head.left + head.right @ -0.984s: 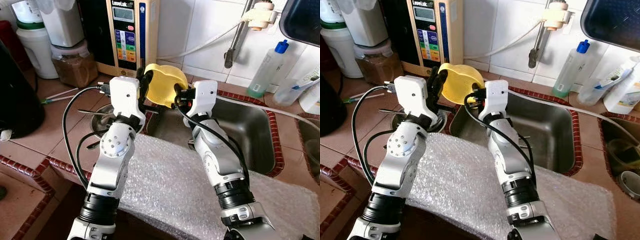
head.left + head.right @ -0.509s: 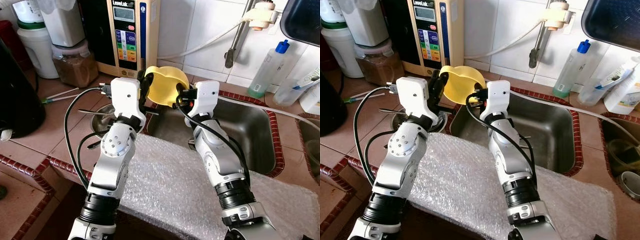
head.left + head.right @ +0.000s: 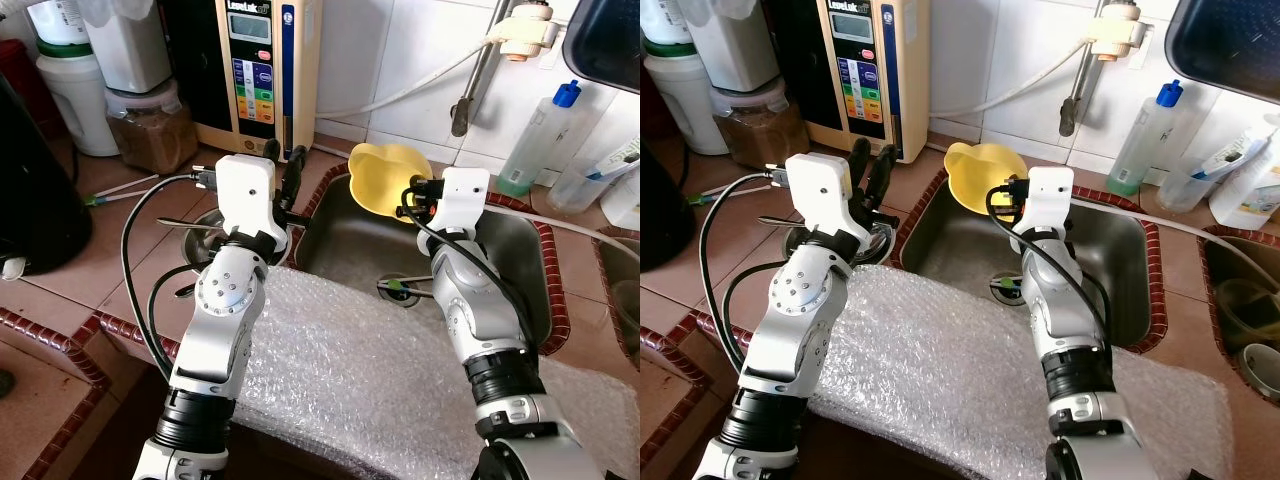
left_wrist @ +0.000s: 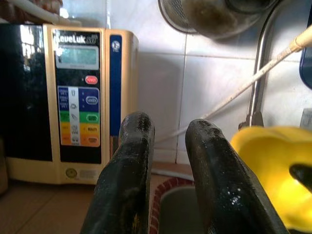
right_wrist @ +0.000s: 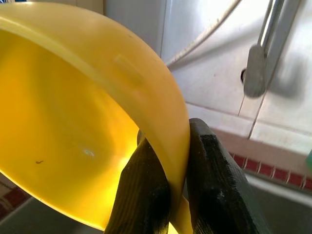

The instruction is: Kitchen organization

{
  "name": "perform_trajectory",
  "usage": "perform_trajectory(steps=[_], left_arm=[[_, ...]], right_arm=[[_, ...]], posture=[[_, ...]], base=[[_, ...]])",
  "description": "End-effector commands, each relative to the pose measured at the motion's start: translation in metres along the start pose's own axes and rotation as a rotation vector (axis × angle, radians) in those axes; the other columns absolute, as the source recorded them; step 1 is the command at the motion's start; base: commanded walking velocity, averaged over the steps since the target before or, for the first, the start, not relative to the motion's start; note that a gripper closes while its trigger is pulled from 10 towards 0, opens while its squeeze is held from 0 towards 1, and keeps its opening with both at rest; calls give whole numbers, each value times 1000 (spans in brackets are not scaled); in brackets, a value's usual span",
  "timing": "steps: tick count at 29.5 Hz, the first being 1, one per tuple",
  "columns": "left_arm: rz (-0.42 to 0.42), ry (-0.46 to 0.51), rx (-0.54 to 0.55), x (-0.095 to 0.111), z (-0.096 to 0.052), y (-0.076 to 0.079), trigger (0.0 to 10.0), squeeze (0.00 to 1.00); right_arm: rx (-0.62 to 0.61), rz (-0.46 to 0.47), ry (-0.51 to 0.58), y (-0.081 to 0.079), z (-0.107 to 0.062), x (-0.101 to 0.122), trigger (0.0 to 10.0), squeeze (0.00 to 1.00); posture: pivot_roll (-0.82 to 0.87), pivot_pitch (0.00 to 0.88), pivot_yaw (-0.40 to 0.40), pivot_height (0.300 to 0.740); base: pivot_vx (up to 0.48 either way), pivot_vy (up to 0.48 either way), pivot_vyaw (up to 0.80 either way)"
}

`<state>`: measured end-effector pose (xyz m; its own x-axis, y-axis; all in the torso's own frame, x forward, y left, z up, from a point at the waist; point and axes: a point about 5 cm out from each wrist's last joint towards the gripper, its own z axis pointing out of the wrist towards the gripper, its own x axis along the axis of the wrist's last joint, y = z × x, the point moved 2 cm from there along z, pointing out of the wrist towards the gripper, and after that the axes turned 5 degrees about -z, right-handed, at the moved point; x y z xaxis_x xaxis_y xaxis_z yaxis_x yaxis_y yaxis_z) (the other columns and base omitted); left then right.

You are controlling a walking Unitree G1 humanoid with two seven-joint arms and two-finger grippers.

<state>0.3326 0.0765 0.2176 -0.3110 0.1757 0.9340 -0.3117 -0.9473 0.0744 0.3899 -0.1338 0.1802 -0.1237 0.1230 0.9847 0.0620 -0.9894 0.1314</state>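
Observation:
A yellow plastic bowl (image 3: 385, 175) hangs tilted over the back left part of the steel sink (image 3: 525, 275). My right gripper (image 3: 410, 192) is shut on its rim, and in the right wrist view the two black fingers (image 5: 146, 195) pinch the bowl's wall (image 5: 87, 107). My left gripper (image 3: 283, 165) stands open over the counter at the sink's left edge, a hand's width left of the bowl. Its fingers (image 4: 124, 185) have nothing between them, and the bowl (image 4: 273, 165) shows off to one side.
A water ioniser (image 3: 255, 70), a jar of brown powder (image 3: 150, 130) and a white jug (image 3: 75, 100) line the back left. A steel dish with utensils (image 3: 200, 235) sits under my left arm. Bubble wrap (image 3: 350, 370) covers the front edge. A blue-capped bottle (image 3: 535, 140) stands behind the sink.
The left gripper has let go of the yellow bowl. The right arm has carried the bowl to the right, over the sink.

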Motion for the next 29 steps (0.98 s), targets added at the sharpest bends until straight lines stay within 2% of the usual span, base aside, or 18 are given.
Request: perform_trajectory(steps=[1,3,5,8,12,14,19,27,29], left_arm=[[-12,-55,-3,-8,-4,-3,10000,1000],[-1,-96,-18,-14,-5,-3,10000,1000],[63,-158,-70,-21,-8,-1,10000,1000],[15,-202,-91,-27,-15,-1,10000,1000],[20,-218,-108,-30,-19,1,10000,1000],[38,-294,-152,-41,-25,2,10000,1000],[35,-362,-165,-49,-30,-1,10000,1000],[37,-417,-211,-57,-37,-2,10000,1000],[41,-445,-217,-60,-39,-2,10000,1000]], right_arm=[[-26,-49,3,6,5,3,0,0],[-42,-67,0,11,6,2,0,0],[-31,-23,-28,13,6,-1,0,0],[-61,-71,-70,25,4,-12,0,0],[-81,-112,-117,33,1,-22,0,0],[-113,-150,-189,48,-4,-41,0,0],[-138,-152,-258,60,-11,-59,0,0],[-122,-147,-336,60,-18,-76,0,0],[-133,-171,-363,62,-20,-82,275,0]], posture=[[98,0,-51,740],[101,0,-49,740],[104,0,-46,740],[104,0,-46,740],[103,0,-49,740],[101,0,-50,740],[99,0,-48,740],[95,0,-44,740],[95,0,-45,740]], base=[[0,0,0],[0,0,0],[0,0,0],[0,0,0],[0,0,0],[0,0,0],[0,0,0],[0,0,0],[0,0,0]])
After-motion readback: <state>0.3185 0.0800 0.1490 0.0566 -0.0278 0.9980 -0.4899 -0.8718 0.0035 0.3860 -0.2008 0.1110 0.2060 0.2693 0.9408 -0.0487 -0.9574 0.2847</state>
